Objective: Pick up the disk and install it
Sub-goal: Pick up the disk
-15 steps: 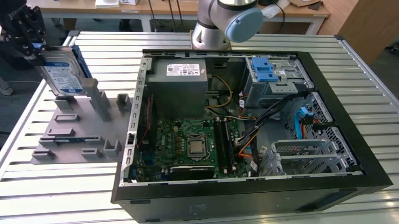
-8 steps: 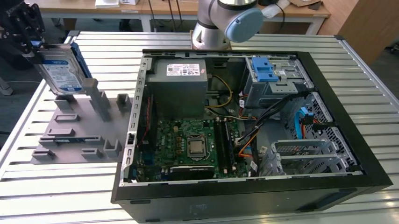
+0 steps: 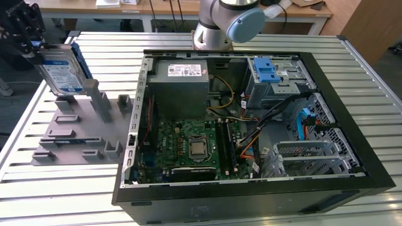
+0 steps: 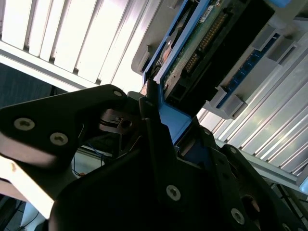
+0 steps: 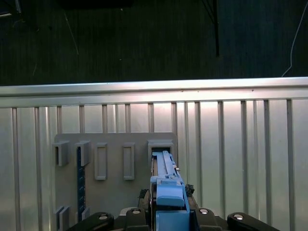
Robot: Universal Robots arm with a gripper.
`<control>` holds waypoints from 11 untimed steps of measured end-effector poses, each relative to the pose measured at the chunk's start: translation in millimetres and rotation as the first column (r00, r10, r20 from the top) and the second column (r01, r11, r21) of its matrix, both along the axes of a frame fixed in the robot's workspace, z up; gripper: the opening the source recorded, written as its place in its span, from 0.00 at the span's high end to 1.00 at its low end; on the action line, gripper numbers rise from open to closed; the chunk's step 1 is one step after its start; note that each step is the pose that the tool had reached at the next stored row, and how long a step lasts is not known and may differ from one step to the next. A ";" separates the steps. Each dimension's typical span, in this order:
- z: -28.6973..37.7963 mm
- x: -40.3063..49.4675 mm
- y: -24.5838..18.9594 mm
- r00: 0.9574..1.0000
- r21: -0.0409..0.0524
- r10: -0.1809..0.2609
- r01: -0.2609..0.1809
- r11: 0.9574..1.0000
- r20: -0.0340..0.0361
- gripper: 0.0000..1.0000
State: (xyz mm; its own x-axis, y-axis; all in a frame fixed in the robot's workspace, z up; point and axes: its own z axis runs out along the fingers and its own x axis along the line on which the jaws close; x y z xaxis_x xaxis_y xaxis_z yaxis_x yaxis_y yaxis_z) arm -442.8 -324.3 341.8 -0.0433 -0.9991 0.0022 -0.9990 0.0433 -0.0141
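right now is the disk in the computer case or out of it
Out. The gripper holds the disk on edge over the grey fixture, beside the open case.

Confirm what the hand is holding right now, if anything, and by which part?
The hand is shut on the disk, gripping it by the blue carrier bracket at the disk's upper end as the exterior view shows it.

Your room, ref. slatted metal table [image 3: 56, 197]: wooden desks [image 3: 75, 8] beyond far edge; wood panel [image 3: 364, 23] at exterior view's right corner; dark floor [image 5: 120, 43] alongside.
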 end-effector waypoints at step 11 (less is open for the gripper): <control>6.3 0.0 0.0 1.000 0.000 0.000 0.000 1.000 0.000 0.64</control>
